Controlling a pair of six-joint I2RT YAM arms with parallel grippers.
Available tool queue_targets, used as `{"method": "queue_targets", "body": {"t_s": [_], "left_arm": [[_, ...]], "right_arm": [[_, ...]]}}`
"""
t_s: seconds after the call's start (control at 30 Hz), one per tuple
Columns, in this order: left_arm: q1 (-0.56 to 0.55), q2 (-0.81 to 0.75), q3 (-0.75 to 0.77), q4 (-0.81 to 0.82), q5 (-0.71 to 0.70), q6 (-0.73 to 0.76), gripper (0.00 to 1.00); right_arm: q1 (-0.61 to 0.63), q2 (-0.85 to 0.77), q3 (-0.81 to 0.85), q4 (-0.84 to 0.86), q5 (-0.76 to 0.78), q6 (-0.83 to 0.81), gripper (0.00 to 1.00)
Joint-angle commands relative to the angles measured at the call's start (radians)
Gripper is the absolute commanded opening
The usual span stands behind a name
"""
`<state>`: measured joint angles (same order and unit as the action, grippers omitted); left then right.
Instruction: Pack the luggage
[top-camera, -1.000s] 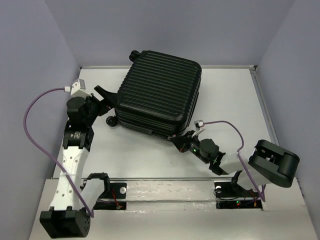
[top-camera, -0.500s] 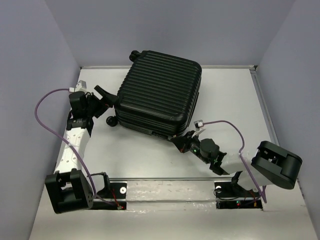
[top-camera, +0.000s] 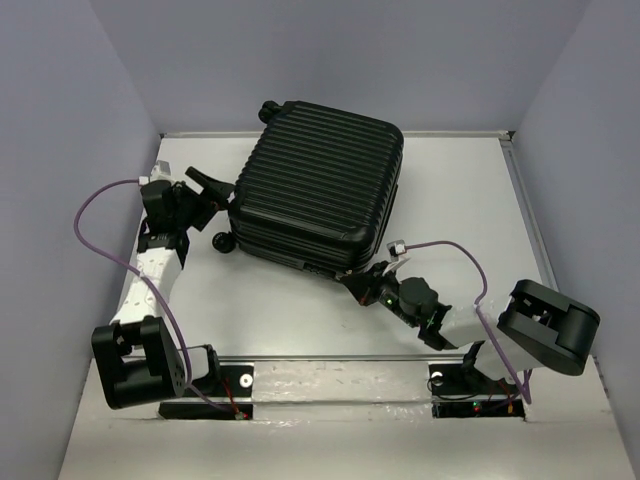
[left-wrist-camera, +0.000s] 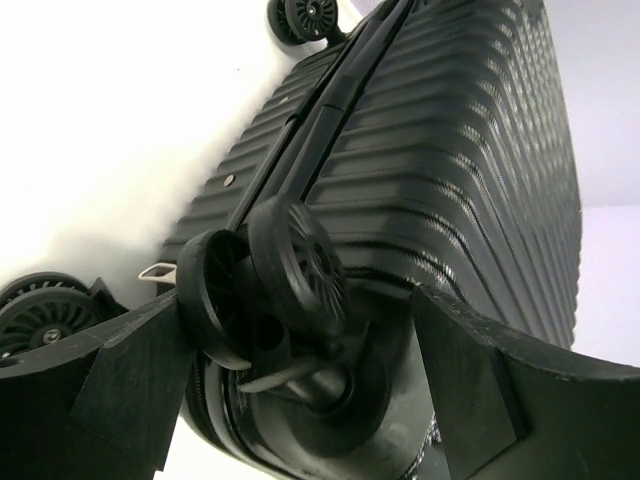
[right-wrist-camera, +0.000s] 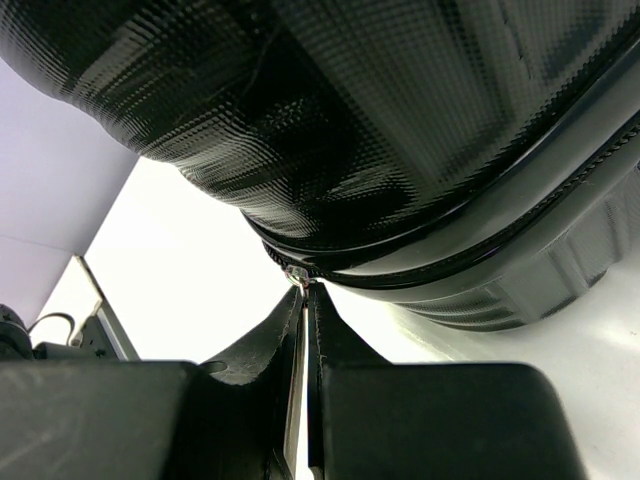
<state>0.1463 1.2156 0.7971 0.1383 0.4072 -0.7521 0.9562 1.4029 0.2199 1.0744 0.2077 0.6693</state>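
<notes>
Closed black luggage (top-camera: 318, 192) lying flat at far centre of the white bench (top-camera: 270, 300), left hand (top-camera: 212, 188) open around a wheel (left-wrist-camera: 296, 262) at its left corner, right hand (top-camera: 358, 283) pinched shut on the zipper pull (right-wrist-camera: 297, 276) at its near edge

— Where did the large black ribbed hard-shell suitcase (top-camera: 318, 195) lie?

— Flat on the white table (top-camera: 300, 300), toward the far side, shell halves together.

— And the arms?

— The left gripper (top-camera: 212, 192) sat at its left edge, fingers either side of a small black wheel (left-wrist-camera: 285, 275). The right gripper (top-camera: 357, 285) met the near edge, at the zipper seam (right-wrist-camera: 440, 240).
</notes>
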Motion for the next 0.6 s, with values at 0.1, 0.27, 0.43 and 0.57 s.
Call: {"method": "queue_targets", "body": {"t_s": [0.1, 0.27, 0.43, 0.57], "left_arm": [[0.006, 0.035, -0.022, 0.190, 0.025, -0.105, 0.90], [0.006, 0.025, -0.048, 0.234, 0.009, -0.131, 0.85], [0.006, 0.033, -0.075, 0.279, -0.004, -0.168, 0.83], [0.006, 0.024, -0.117, 0.346, -0.014, -0.213, 0.83]], "right_arm": [[0.001, -0.005, 0.001, 0.024, 0.009, -0.025, 0.07], [0.001, -0.001, 0.002, 0.024, 0.004, -0.025, 0.07], [0.001, 0.008, 0.007, 0.028, -0.001, -0.023, 0.07], [0.001, 0.019, 0.012, 0.035, -0.013, -0.022, 0.07]]}}
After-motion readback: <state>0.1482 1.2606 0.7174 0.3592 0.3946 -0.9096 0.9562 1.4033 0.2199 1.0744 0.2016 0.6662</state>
